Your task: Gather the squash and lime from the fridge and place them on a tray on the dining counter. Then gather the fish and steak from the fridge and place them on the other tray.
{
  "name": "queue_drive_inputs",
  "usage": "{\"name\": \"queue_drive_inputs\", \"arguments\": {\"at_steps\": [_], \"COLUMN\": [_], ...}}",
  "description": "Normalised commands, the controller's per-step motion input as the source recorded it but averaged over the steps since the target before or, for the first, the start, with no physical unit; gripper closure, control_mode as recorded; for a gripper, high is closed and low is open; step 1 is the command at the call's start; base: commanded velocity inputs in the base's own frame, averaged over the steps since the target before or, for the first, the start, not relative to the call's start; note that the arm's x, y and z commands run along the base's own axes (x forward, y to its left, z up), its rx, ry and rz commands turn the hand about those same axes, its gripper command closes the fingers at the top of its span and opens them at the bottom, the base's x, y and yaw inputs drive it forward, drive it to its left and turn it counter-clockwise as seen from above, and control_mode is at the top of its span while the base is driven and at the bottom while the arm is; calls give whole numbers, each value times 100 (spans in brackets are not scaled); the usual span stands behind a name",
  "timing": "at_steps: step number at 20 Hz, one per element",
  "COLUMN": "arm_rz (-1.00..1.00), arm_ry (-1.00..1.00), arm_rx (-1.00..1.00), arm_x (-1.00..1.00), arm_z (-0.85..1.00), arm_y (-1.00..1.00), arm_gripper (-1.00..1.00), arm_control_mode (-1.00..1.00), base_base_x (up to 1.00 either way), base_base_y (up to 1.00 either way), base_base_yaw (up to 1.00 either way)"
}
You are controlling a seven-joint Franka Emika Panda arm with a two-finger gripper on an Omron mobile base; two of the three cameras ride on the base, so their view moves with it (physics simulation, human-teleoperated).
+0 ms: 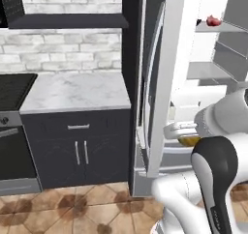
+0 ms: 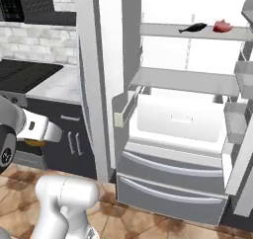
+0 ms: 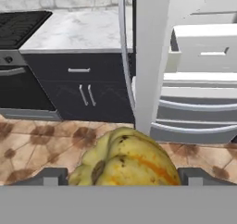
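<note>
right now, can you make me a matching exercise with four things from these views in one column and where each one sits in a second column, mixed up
Things
1. lumpy yellow squash with orange streaks
2. slim dark fish
3. flat pink-red steak
4. tall grey steel fridge door

Places or states
A. on the top fridge shelf, at the right end
B. between the gripper's two wide-set fingers
C. swung open beside the marble counter
D. on the top fridge shelf, left of the red meat

Pairs: 1-B, 2-D, 3-A, 4-C
</note>
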Motion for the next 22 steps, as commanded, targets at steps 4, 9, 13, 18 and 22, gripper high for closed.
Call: {"name": "queue_drive_inputs", "arguments": {"at_steps": [4, 9, 13, 18, 22], "arm_rz": [0, 0, 0, 0, 0], "arm_ry": [0, 0, 0, 0, 0], "arm_rx": [0, 0, 0, 0, 0], "arm_x": [0, 0, 0, 0, 0], "arm_z": [0, 0, 0, 0, 0], "arm_y": [0, 0, 0, 0, 0], "arm_gripper": [100, 100, 100, 100, 100], "arm_control_mode": [100, 100, 100, 100, 100], "base_base_x": [-21, 1, 23, 27, 27], "base_base_y": [100, 100, 97, 90, 65], "base_base_yaw": [7, 10, 18, 24, 28]}}
